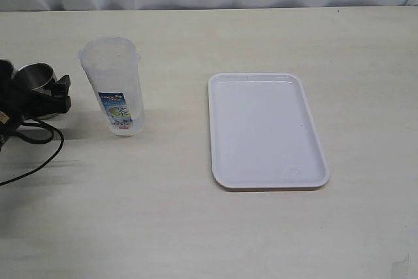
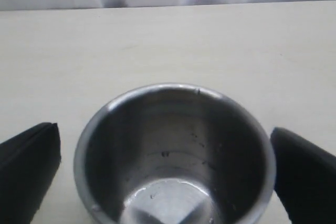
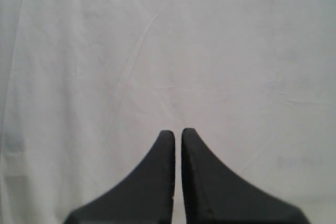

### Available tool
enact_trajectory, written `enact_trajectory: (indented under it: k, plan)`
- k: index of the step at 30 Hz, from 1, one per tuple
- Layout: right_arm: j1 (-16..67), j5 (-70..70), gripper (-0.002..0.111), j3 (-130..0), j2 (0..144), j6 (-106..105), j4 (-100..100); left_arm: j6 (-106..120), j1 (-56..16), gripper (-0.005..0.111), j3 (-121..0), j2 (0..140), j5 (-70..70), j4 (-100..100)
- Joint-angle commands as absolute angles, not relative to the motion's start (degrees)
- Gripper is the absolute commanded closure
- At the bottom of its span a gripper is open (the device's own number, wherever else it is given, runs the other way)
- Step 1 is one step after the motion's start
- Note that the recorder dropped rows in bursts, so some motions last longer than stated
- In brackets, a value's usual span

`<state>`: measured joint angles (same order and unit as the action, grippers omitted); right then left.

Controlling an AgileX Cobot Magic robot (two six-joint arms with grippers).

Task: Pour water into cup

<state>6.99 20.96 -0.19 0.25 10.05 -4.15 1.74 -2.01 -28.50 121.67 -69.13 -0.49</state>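
The steel cup (image 1: 36, 75) stands upright at the far left of the table. In the left wrist view the cup (image 2: 173, 145) fills the middle, its inside shiny; I cannot tell whether it holds water. My left gripper (image 1: 34, 91) is open, with one finger on each side of the cup; the black fingers (image 2: 31, 166) stand close beside its wall, and a narrow gap shows on one side. The tall translucent pitcher (image 1: 114, 86) with a blue-green label stands just right of the cup. My right gripper (image 3: 177, 135) is shut and empty, out of the exterior view.
A white rectangular tray (image 1: 219, 129) lies right of the middle of the table. A black cable (image 1: 39, 158) trails from the left arm over the table's left edge. A white cloth (image 3: 168, 51) fills the right wrist view.
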Motion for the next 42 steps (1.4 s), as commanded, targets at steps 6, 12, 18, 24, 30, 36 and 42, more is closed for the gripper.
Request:
enact_trajectory:
  k: [6,12,18,24,30,36,42]
  plan:
    - [6.8,20.7,0.104,0.0,0.0,10.3,-3.9,1.7,-1.7,0.002,-28.8,125.2,-70.0,-4.8]
    - [6.8,20.7,0.104,0.0,0.0,10.3,-3.9,1.7,-1.7,0.002,-30.1,125.2,-70.0,-2.1]
    - [6.8,20.7,0.104,0.0,0.0,10.3,-3.9,1.7,-1.7,0.002,-30.7,125.3,-70.0,-2.2]
    - [6.8,20.7,0.104,0.0,0.0,10.3,-3.9,1.1,-1.7,0.002,-31.5,127.5,-70.0,-2.2]
    - [6.8,20.7,0.104,0.0,0.0,10.3,-3.9,1.1,-1.7,0.002,-31.6,127.6,-70.0,-2.2]
    - [6.8,20.7,0.104,0.0,0.0,10.3,-3.9,1.1,-1.7,0.002,-31.6,127.6,-70.0,-2.2]
    - [6.8,20.7,0.104,0.0,0.0,10.3,-3.9,1.1,-1.7,0.002,-31.6,127.5,-70.0,-2.1]
